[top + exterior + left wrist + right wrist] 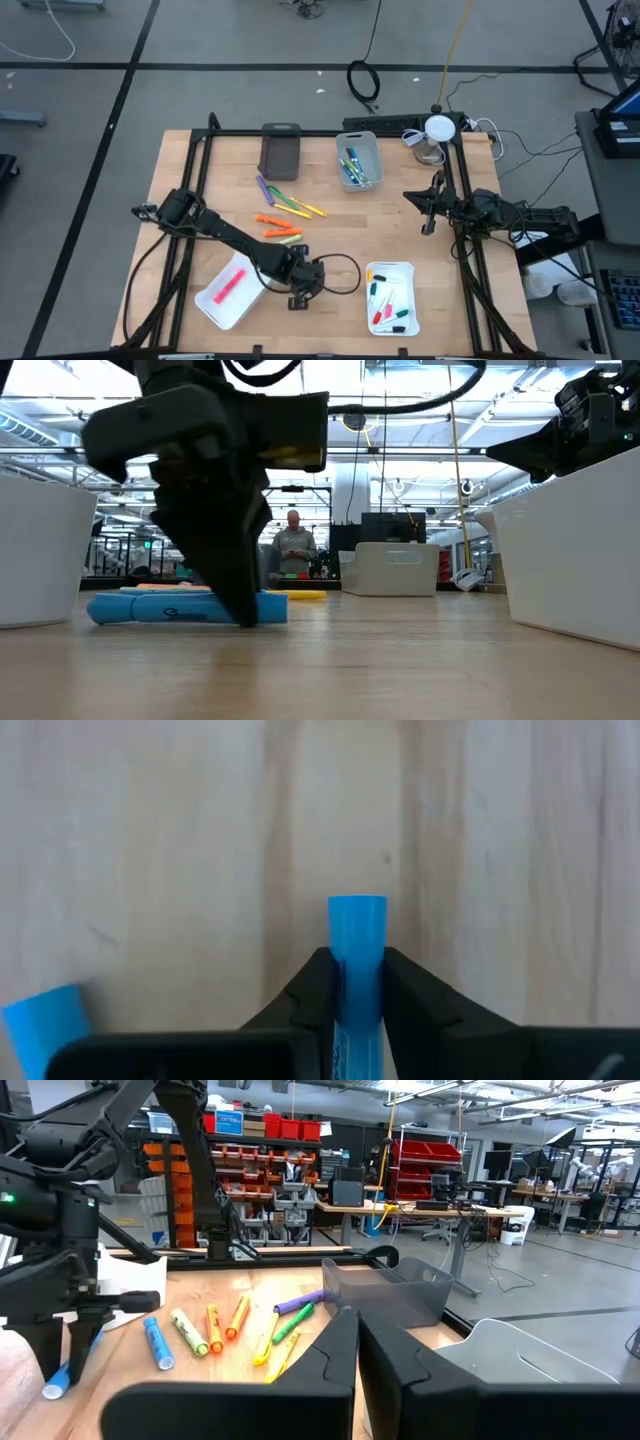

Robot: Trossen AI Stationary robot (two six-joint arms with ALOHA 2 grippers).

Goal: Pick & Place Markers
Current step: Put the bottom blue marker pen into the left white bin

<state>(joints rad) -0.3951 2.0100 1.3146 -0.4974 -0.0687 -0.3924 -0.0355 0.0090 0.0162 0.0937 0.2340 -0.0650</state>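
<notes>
Blue marker (356,935) flat on the table, pinched; a second blue (157,1342) beside it; orange, green, yellow, purple scattered mid-table (282,215).

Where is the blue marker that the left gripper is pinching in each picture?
High view: hidden under the left gripper.
Low view: blue marker lying flat, left of centre.
Left wrist view: pinched in that gripper.
Right wrist view: under the left gripper, near another blue pen.
Shared landmark: the left gripper.

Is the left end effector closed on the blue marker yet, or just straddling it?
Closed on it. In the left wrist view both fingers press against the blue marker, which lies flat on the table.
</notes>
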